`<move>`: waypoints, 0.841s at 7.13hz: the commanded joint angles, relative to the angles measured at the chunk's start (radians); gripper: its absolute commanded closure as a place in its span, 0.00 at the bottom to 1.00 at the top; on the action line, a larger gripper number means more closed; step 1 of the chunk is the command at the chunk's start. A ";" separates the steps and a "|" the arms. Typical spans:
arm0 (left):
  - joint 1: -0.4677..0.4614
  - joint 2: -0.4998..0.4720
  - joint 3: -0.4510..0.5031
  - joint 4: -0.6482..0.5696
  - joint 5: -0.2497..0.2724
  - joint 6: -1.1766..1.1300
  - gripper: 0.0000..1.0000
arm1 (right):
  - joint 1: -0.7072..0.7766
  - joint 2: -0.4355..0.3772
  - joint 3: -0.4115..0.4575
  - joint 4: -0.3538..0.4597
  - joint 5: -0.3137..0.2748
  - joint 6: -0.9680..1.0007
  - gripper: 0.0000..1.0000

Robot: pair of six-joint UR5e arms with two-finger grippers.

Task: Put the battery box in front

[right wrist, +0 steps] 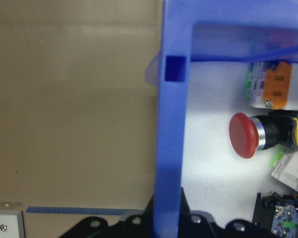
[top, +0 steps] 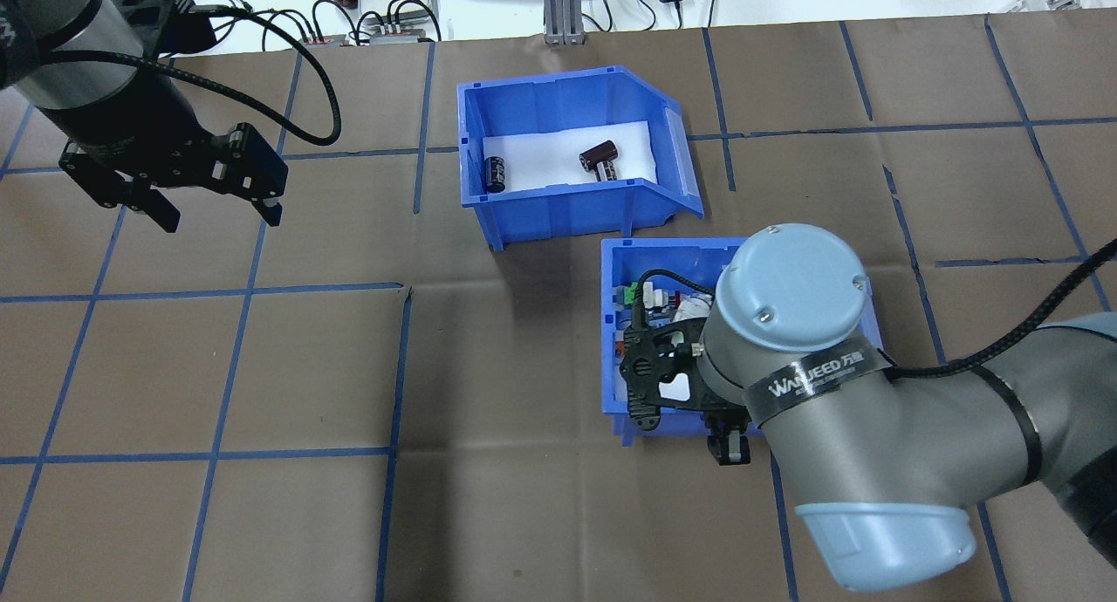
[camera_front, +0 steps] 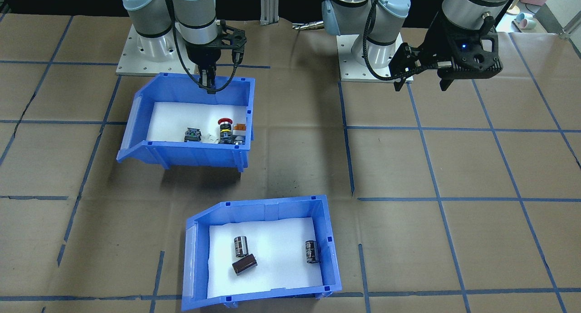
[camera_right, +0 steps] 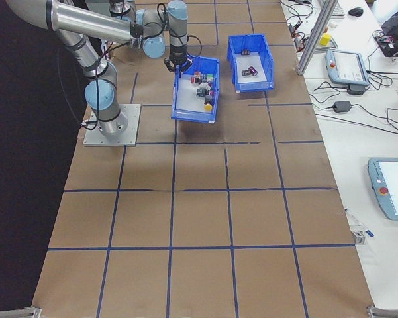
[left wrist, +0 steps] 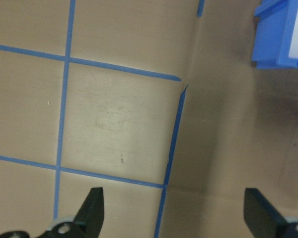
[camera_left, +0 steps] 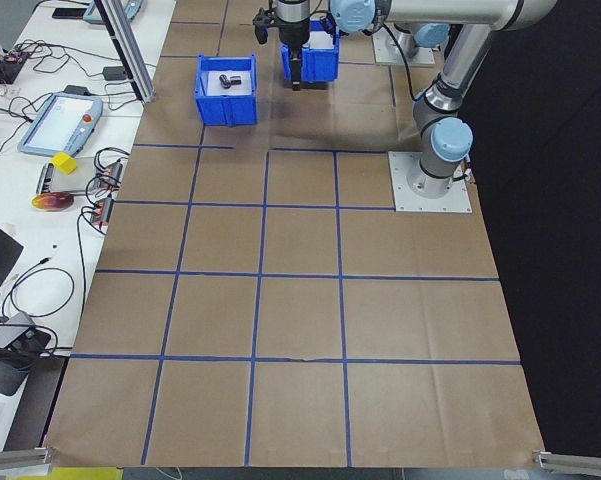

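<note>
The battery box is a blue bin with a white liner, holding dark cylindrical cells. It rests on the brown table at the side far from the robot, also seen as the battery box. No gripper touches it. A second blue bin with a red push-button and switches sits nearer the robot. My right gripper is shut on that bin's rear wall. My left gripper hangs open and empty above bare table, well away from both bins.
Blue tape lines grid the brown paper cover. The arms' grey base plates stand at the robot's side of the table. Cables and a teach pendant lie on the white bench beyond the far edge.
</note>
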 commanded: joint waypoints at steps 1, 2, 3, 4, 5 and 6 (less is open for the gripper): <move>0.006 0.111 -0.076 -0.006 -0.007 0.029 0.01 | 0.127 0.043 0.000 -0.075 0.006 0.126 0.91; 0.006 0.131 -0.125 0.003 -0.012 0.052 0.01 | 0.160 0.070 0.000 -0.100 0.006 0.165 0.91; -0.003 0.128 -0.164 0.001 -0.013 0.054 0.01 | 0.188 0.096 0.000 -0.129 0.006 0.192 0.90; -0.070 0.133 -0.187 0.003 -0.012 0.052 0.01 | 0.214 0.121 0.000 -0.159 0.006 0.223 0.90; -0.141 0.133 -0.192 0.012 0.000 0.040 0.01 | 0.239 0.139 0.000 -0.170 0.003 0.234 0.90; -0.149 0.157 -0.199 0.018 -0.006 0.037 0.01 | 0.245 0.152 0.000 -0.184 0.000 0.228 0.90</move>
